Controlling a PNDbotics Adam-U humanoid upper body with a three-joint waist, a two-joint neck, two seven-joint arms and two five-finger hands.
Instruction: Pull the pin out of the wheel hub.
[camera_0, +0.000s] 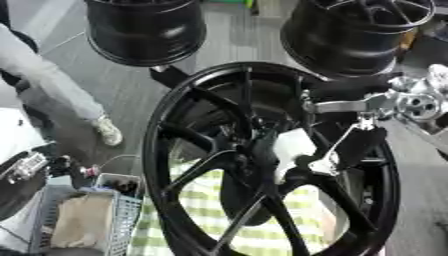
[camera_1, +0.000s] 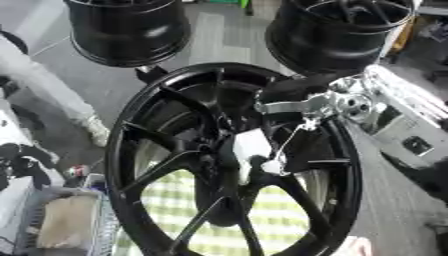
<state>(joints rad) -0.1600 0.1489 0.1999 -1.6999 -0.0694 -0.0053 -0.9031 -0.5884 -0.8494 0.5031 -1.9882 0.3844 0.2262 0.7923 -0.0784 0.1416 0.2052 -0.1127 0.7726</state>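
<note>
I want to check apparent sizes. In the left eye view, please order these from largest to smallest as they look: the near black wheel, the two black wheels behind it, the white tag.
1. Near black wheel, though nearness enlarges it.
2. Two black wheels behind, upper left and upper right: alike and cropped, not ranked.
3. White tag.

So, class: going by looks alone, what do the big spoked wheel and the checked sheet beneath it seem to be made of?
The wheel hub looks like cast metal with a glossy black painted finish: its spokes and rim catch soft highlights. The checked sheet seen through the spokes seems to be cloth or thin plastic, green and white, matt; which of the two cannot be told.
</note>
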